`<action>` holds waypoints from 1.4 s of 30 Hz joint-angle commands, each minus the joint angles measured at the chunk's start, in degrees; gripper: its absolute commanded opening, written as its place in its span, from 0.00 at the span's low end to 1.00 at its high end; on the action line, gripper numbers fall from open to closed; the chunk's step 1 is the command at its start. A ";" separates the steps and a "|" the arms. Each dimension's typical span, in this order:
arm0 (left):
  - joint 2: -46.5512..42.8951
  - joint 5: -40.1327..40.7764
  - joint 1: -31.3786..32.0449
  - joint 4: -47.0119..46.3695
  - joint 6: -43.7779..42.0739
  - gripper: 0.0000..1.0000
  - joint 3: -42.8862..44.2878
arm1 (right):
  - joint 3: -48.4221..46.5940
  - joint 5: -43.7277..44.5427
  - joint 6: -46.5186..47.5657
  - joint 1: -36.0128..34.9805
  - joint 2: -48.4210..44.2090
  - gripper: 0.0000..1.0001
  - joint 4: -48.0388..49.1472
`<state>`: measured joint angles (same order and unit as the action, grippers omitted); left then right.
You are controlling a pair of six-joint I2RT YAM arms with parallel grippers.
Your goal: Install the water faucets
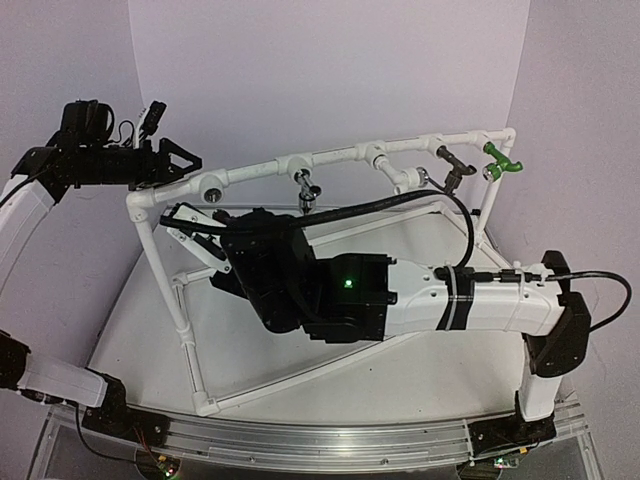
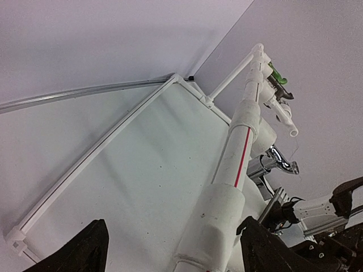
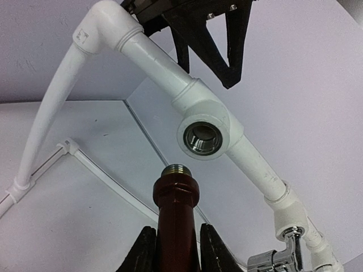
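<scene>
R gripper (image 3: 177, 243) holds dark brown faucet (image 3: 177, 209) at open tee socket (image 3: 202, 137); L gripper (image 2: 173, 249) straddles the rail.

White table (image 1: 130, 330) carries the PVC frame (image 1: 330, 158), standing upright w/ its top rail across the back. R arm (image 1: 480, 300) lies across the table, reaching left under the rail. L gripper sits at the rail's left end, jaws spread either side of the pipe, not clamped on it. R gripper is closed on the dark brown faucet's body, threaded end up, just below the socket, not touching it. Already mounted along the rail, L to R: chrome lever faucet (image 1: 308, 188), white faucet (image 1: 410, 178), dark bronze faucet (image 1: 452, 165), green faucet (image 1: 503, 160).
</scene>
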<state>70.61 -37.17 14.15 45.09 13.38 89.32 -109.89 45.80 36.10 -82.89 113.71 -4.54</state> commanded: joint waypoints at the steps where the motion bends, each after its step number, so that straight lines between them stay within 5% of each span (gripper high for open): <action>1: -1.57 -3.51 -0.24 -3.50 -0.64 0.80 -2.66 | -5.38 6.49 8.23 0.02 2.10 0.00 3.49; 28: -3.01 -3.41 -0.21 -5.62 -0.98 0.70 -7.28 | -14.82 6.63 7.89 -0.78 9.37 0.00 7.29; 42: -7.20 12.37 -0.20 -2.60 2.88 0.88 1.29 | -9.90 5.25 3.19 0.38 5.19 0.00 7.54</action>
<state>66.71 -31.33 14.13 40.24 15.20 86.50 -120.59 51.05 41.83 -83.13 123.21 0.42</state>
